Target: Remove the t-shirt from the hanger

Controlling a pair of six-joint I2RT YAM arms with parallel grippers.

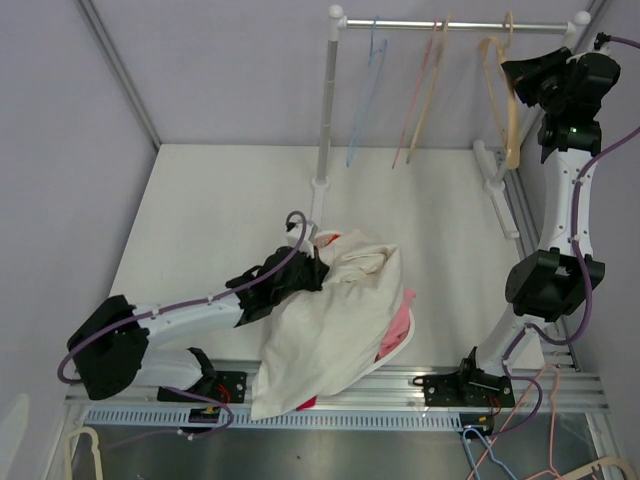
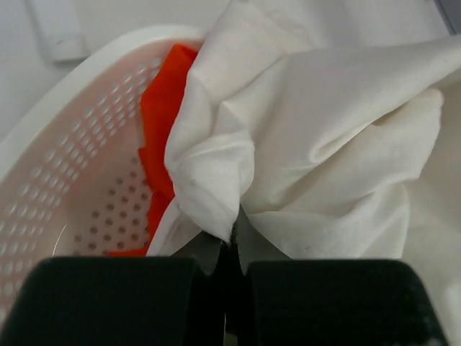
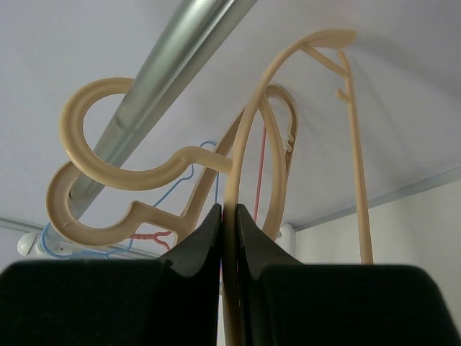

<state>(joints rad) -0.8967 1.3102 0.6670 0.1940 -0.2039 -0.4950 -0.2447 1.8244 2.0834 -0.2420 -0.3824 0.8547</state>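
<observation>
The white t-shirt (image 1: 335, 320) lies heaped over a basket at the table's front, off any hanger. My left gripper (image 1: 316, 265) is shut on a fold of it near the shirt's far end. In the left wrist view the jaws (image 2: 229, 238) pinch the white cloth (image 2: 317, 130) above the basket. My right gripper (image 1: 515, 78) is high at the back right, shut on the beige hanger (image 1: 508, 120) that hangs on the rail. In the right wrist view the jaws (image 3: 228, 220) clamp the hanger's thin arm (image 3: 248, 137), its hook around the rail (image 3: 169, 61).
A white perforated basket (image 2: 65, 158) holds an orange-red garment (image 2: 162, 115) under the shirt; pink cloth (image 1: 398, 335) shows at its right side. The metal rail (image 1: 450, 23) on its post (image 1: 325, 110) also carries blue (image 1: 365, 90) and pink (image 1: 425, 85) hangers. More hangers lie below the front edge (image 1: 500, 455).
</observation>
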